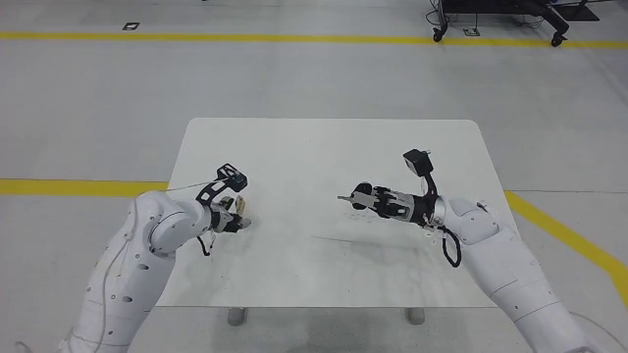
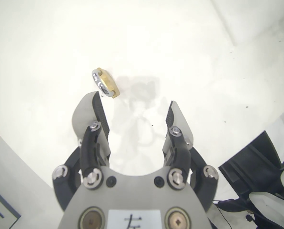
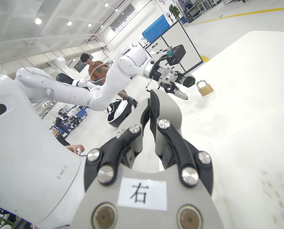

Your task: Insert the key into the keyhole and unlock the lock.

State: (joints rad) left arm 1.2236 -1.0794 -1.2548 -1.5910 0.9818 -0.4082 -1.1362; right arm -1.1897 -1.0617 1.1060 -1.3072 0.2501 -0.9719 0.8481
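While padlock (image 2: 106,83) stands beside it, left end effector (image 2: 133,98) gapes empty, right end effector (image 3: 152,94) shut

1. From the top view, the padlock (image 1: 238,202) is partly covered by the left end effector (image 1: 239,216), and its details are too small to tell.
2. The key (image 1: 343,197) at the right end effector (image 1: 356,197) is a thin sliver, its teeth indistinct.

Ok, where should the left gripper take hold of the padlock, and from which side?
Probably the brass body of the padlock, across its broad flat faces, coming from above. It stands upright on the table with the shackle on top, so the body's narrow width would fit between the open fingers of the left gripper, which hangs beside it.
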